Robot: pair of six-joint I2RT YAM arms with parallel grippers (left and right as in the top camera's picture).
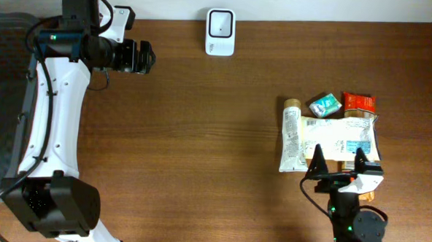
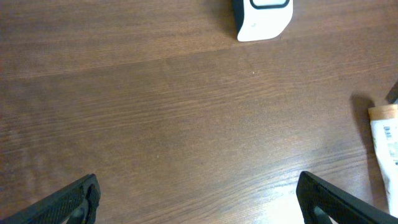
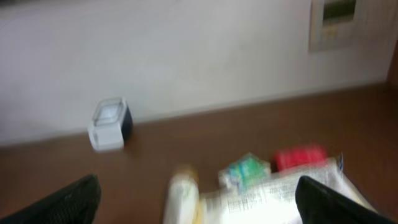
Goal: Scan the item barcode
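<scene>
My left gripper [image 1: 147, 57] lies upper left, right gripper [image 1: 339, 161] lower right by the packets [image 1: 332, 133], both spread wide; only the left wrist view shows no wall.

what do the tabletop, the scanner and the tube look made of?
Tabletop: wood or wood-look laminate; brown, visible grain lines, faint sheen.
Scanner: hard white plastic by its smooth rounded corners, with what looks like a glossy window on top.
Tube: probably soft plastic; printed white body, tan cap, widening to a flat end.
</scene>
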